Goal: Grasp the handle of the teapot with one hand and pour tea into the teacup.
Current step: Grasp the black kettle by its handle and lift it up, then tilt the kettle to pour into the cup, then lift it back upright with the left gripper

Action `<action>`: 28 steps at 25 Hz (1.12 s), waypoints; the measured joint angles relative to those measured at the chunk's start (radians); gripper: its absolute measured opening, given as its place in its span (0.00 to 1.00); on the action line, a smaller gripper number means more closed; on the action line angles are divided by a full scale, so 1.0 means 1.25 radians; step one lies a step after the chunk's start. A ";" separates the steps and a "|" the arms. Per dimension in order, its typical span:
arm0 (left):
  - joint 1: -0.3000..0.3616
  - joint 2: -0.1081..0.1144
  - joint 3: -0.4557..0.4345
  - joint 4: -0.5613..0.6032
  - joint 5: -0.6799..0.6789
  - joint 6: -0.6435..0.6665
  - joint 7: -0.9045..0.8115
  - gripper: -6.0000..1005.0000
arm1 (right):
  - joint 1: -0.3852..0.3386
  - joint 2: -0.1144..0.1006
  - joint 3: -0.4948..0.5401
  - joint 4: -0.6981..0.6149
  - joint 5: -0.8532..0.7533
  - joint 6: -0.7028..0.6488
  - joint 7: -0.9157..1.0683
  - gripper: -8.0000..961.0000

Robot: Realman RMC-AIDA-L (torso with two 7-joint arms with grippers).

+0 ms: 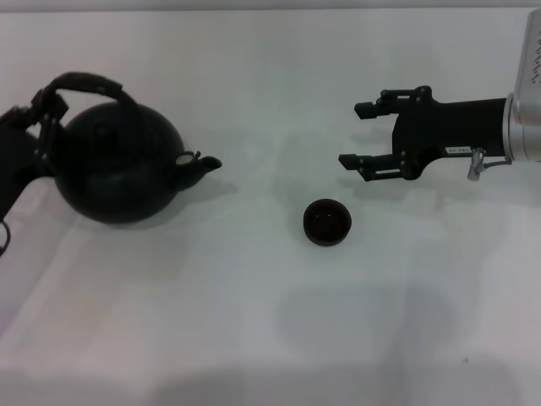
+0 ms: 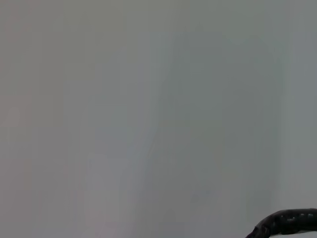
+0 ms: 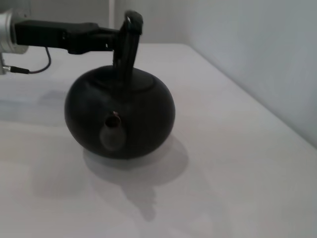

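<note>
The matte black teapot (image 1: 118, 169) stands at the left of the white table, its short spout (image 1: 203, 163) pointing right toward the teacup (image 1: 326, 222). The arched handle (image 1: 84, 83) rises over the lid. My left gripper (image 1: 49, 114) is closed on the handle's left side. The right wrist view shows the teapot (image 3: 133, 114) spout-on, with the left gripper (image 3: 111, 39) clamped on the handle (image 3: 130, 44) near its top. A piece of the handle (image 2: 290, 220) shows in the left wrist view. My right gripper (image 1: 355, 134) is open and empty, hovering up and right of the cup.
The white table (image 1: 254, 338) spreads around the pot and cup. A pale wall (image 3: 257, 49) runs along the table's edge in the right wrist view. The right arm's silver wrist (image 1: 524, 127) sits at the right border.
</note>
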 joint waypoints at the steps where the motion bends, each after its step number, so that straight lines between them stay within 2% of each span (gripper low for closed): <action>1: -0.009 0.005 0.004 0.003 0.004 -0.012 -0.007 0.13 | 0.000 0.000 0.000 0.004 0.009 -0.004 -0.004 0.82; 4: -0.030 0.018 0.034 0.039 0.014 -0.056 -0.051 0.13 | 0.000 0.000 0.001 0.022 0.045 -0.016 -0.021 0.82; 7: -0.029 0.027 0.078 0.125 0.016 -0.107 -0.129 0.13 | -0.006 0.000 0.004 0.029 0.082 -0.029 -0.032 0.82; 9: -0.018 0.034 0.104 0.200 0.029 -0.158 -0.186 0.13 | -0.010 -0.001 0.012 0.032 0.096 -0.034 -0.035 0.82; 12: 0.020 0.036 0.120 0.367 0.107 -0.263 -0.275 0.13 | -0.012 -0.001 0.027 0.048 0.122 -0.035 -0.046 0.82; 17: 0.085 0.019 0.110 0.632 0.315 -0.410 -0.487 0.13 | -0.013 -0.001 0.033 0.095 0.184 -0.042 -0.089 0.82; 24: 0.145 -0.023 0.104 0.894 0.569 -0.468 -0.735 0.13 | -0.016 -0.001 0.072 0.140 0.235 -0.040 -0.141 0.82; 28: 0.159 -0.032 0.113 0.990 0.700 -0.481 -0.869 0.13 | -0.026 -0.002 0.097 0.142 0.252 -0.037 -0.152 0.82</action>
